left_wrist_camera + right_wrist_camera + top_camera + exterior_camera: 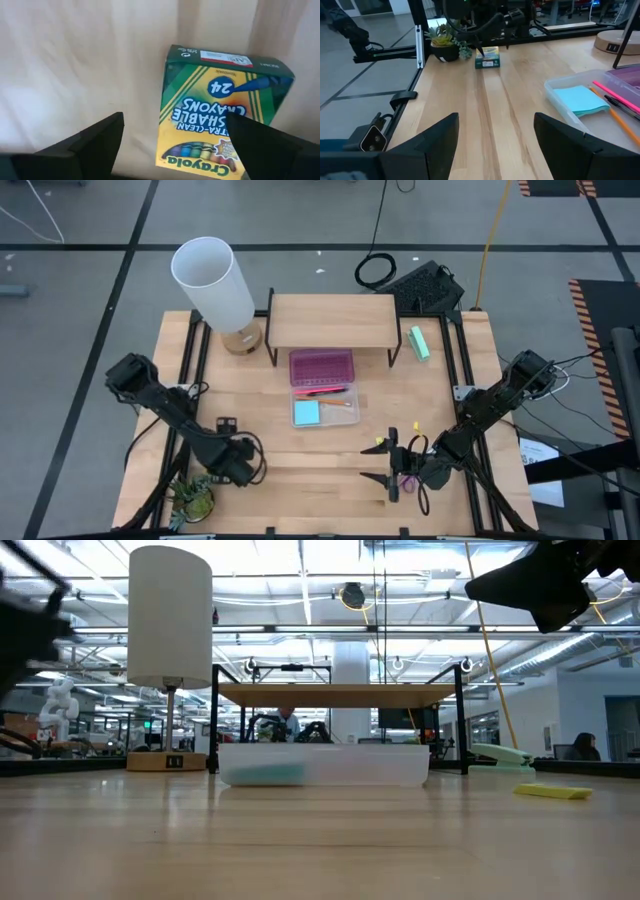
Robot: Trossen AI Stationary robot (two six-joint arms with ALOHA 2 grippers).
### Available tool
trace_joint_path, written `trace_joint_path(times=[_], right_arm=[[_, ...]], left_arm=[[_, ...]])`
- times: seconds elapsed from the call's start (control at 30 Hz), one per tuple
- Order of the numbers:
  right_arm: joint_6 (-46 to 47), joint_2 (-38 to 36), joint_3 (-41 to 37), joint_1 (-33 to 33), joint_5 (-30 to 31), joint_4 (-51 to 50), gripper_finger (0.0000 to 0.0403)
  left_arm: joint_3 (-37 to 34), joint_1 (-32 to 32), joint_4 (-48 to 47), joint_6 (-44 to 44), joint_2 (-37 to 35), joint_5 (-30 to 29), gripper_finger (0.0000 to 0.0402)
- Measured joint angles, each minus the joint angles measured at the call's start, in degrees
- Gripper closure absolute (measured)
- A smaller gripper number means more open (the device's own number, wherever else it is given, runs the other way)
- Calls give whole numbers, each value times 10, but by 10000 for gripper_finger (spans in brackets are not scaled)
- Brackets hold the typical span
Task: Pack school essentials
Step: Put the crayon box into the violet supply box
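Observation:
The yellow-green crayon box (220, 110) lies flat on the wood, near the table's front left; it also shows far off in the right wrist view (487, 57). My left gripper (180, 150) hangs open right over it (238, 465), one finger above the box and the other off to one side, and I see no touch. A clear case (325, 408) in the table's middle holds the light-blue note pad (580, 99), a pink stick (615, 92) and a pen. My right gripper (495, 145) stands open at the front right (388, 463), nothing between its fingers. A small yellow piece (553, 792) lies on the table.
A potted plant (195, 500) stands at the front left corner, close to the left gripper. A lamp (215, 285) and a wooden shelf (330, 320) stand at the back. A mint-green block (420, 342) lies right of the shelf. The case's purple lid (322, 366) lies open.

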Motion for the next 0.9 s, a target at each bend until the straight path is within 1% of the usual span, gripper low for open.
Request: trace_joint_path(times=[0.17,0.23,0.3,0.4,0.47,0.63,0.8,0.9], right_arm=[[-1,0,0,-7,0,0,151],[1,0,0,-8,0,0,151],[1,0,0,-8,0,0,151],[1,0,0,-7,0,0,151],[6,0,0,-6,-1,-6,151],[30,0,0,-1,-3,-30,151],[36,0,0,-2,-3,-35,151],[36,0,0,-2,-3,-34,151]], left_arm=[[56,37,1,130,1,-73,48],[86,51,0,155,1,-94,48],[117,64,-2,149,0,-97,48],[142,78,-4,104,0,-85,48],[139,74,-5,86,0,-74,48],[98,41,-7,79,0,-28,48],[62,6,-6,78,0,-27,48],[39,-6,-2,52,0,-22,48]])
